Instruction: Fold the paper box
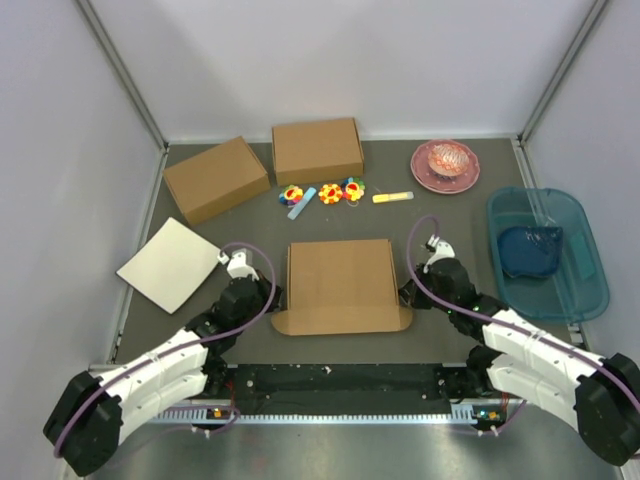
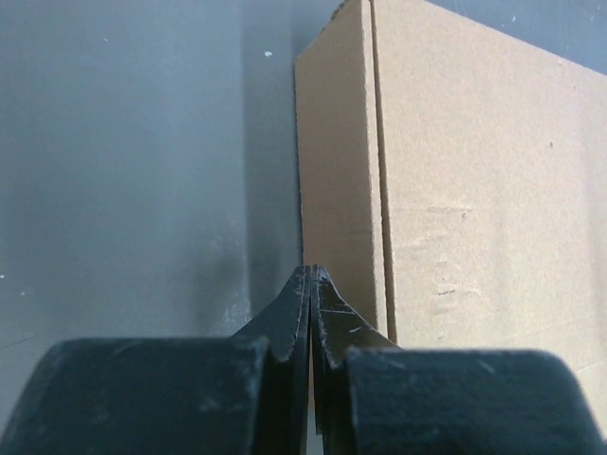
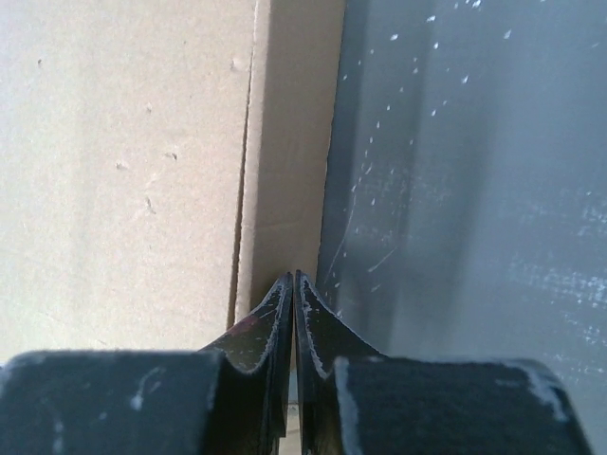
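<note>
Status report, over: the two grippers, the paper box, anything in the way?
Left gripper shut, at left edge of paper box. Right gripper shut, at its right edge. Near flap spread out flat. Two other boxes behind, apart.

Overhead view; two close wrist views, probably of paper box [image 1: 340,285]

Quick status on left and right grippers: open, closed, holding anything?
Left gripper: closed, tips at the left edge of the paper box; nothing visibly held.
Right gripper: closed, tips at its right edge; nothing visibly held.
</note>
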